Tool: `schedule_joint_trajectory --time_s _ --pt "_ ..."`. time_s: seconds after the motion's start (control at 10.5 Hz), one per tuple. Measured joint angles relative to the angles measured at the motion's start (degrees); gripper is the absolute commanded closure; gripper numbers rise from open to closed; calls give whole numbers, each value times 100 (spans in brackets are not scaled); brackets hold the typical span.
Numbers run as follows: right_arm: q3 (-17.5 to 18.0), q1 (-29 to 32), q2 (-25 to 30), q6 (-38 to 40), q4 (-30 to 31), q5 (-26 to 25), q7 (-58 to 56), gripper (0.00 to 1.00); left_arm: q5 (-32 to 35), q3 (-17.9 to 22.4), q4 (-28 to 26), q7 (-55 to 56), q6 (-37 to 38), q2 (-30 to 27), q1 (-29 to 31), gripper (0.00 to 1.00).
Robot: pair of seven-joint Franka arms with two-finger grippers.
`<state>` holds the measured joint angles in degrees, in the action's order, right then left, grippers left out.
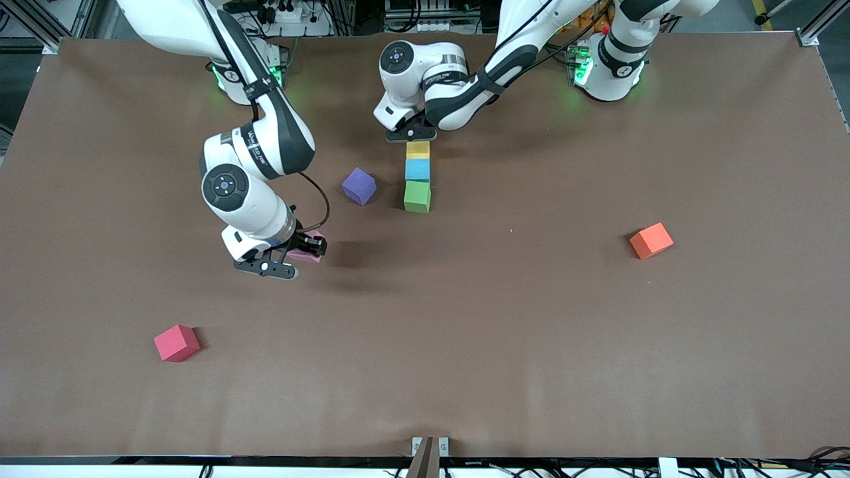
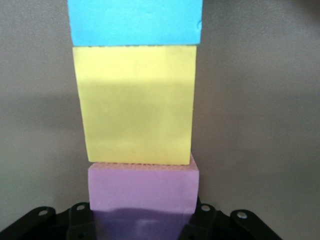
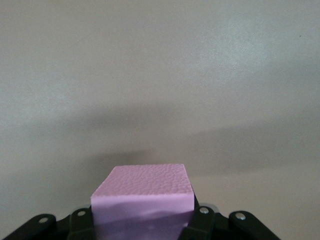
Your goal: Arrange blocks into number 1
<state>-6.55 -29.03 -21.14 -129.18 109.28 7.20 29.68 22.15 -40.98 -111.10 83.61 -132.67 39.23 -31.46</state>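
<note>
My left gripper [image 1: 412, 135] is pinched on a light pink foam cube [image 2: 143, 192], low at the end of the column farthest from the front camera, toward the arm bases. That cube touches the yellow foam cube [image 1: 418, 151], which touches the blue foam cube [image 1: 418, 170], then the green foam cube [image 1: 417, 196], all in one straight line on the brown table [image 1: 531, 332].

My right gripper [image 1: 287, 253] pinches the second light pink foam cube [image 3: 143, 197], up over bare table toward the right arm's end, nearer the front camera than the purple foam cube [image 1: 359, 186].

Risks, my guess:
- Opening the left fingers with any sideways drag could shove the pink cube off line, or nudge yellow and skew the whole column.
- Foam sticks to pads; the cube may lift or tip on release.
- Bringing the second pink cube in for the flag of the 1, the right arm passes close by the purple cube and the column; a clip scatters them.
- Both arms near the column end may collide.

Red foam cube [image 1: 176, 342] and orange foam cube [image 1: 651, 239] sit well apart, no threat.
</note>
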Motion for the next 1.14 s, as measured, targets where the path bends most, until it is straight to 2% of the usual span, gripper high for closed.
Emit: schedule_joint_trajectory --time_s 0.76,0.86,0.95,1.14 --pt "34 -108 -52 -80 0 9 0 48 0 76 -44 0 -8 10 1 100" --pt "37 -137 -70 -115 0 10 1 48 0 83 -49 0 -8 10 1 67" --pt "38 -164 -80 -138 0 12 2 48 0 107 -58 0 -8 11 1 1" --pt "38 -198 -85 -145 0 15 2 48 0 162 -61 0 -14 11 8 0"
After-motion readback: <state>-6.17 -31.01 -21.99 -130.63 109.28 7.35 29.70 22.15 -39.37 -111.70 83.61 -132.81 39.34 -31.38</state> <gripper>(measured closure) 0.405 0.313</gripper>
